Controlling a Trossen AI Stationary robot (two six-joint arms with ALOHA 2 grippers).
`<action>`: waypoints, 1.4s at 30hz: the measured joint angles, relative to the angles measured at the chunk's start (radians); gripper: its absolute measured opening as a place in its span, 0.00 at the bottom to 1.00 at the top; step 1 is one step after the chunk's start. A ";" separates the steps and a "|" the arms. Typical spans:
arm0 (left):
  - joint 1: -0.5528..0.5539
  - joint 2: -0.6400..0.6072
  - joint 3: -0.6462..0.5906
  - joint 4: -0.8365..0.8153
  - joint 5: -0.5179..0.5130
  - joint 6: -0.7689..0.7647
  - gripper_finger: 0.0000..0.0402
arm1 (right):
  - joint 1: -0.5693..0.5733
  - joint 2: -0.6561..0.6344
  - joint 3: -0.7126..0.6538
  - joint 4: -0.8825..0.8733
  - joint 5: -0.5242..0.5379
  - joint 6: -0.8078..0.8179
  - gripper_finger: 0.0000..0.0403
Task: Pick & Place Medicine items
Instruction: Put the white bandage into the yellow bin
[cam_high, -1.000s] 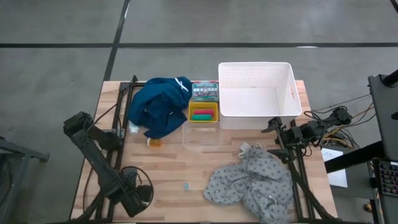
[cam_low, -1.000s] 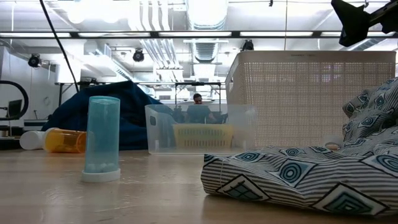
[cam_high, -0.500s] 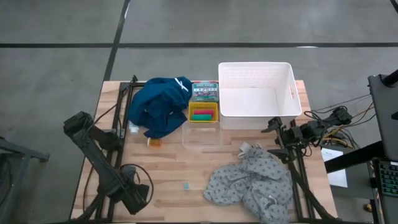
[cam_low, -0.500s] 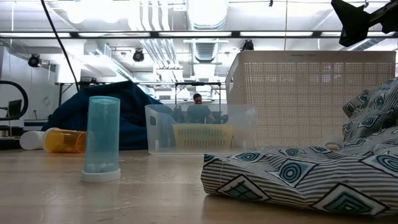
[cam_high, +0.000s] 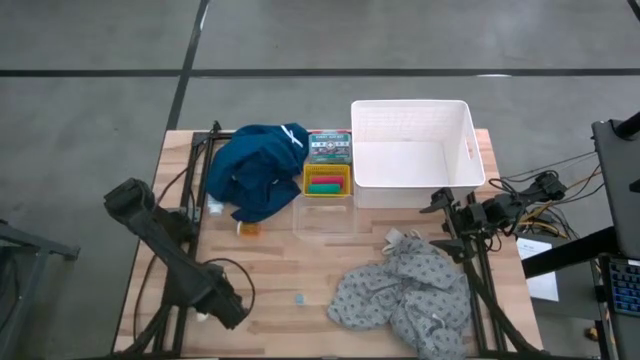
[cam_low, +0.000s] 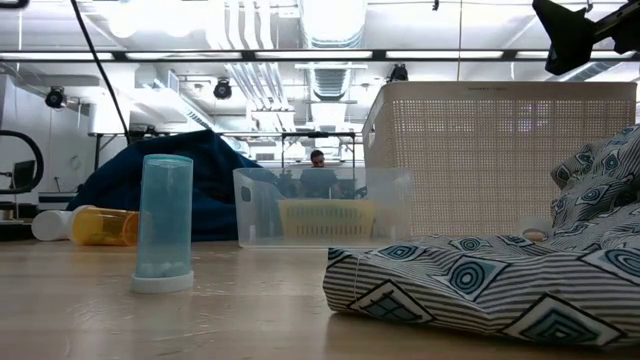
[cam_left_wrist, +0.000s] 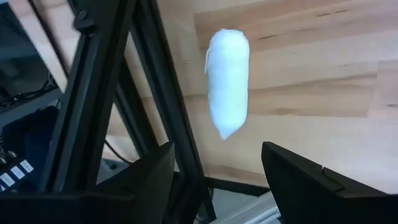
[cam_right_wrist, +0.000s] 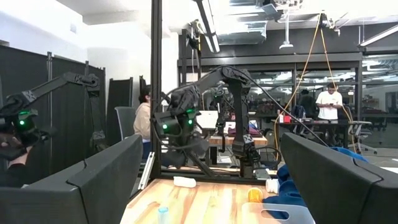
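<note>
**Above the white tube at the near left corner**

My left gripper (cam_left_wrist: 214, 171) hangs over the near left part of the table (cam_high: 290, 275), its fingers apart and holding nothing. Just beyond them lies a white tube (cam_left_wrist: 227, 82), flat on the wood beside the arm frame; I judge I am here to line up for a grasp. Farther out stand a small blue bottle (cam_low: 165, 222), an orange pill bottle lying on its side near the dark blue cloth (cam_high: 255, 168), and the yellow tray (cam_high: 326, 183) with red and green tubes. My right gripper (cam_right_wrist: 208, 180) waits wide open at the right edge, beside the white basket (cam_high: 411, 152).
</note>
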 joint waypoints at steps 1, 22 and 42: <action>0.002 0.000 -0.012 0.013 0.000 0.005 0.61 | 0.000 0.000 0.000 0.000 0.000 0.000 0.94; 0.006 0.000 -0.156 0.163 -0.053 0.040 0.60 | 0.000 0.000 0.000 0.000 0.000 0.000 0.94; 0.006 0.000 -0.235 0.245 -0.054 0.052 0.55 | 0.000 0.000 0.000 0.000 0.000 0.000 0.94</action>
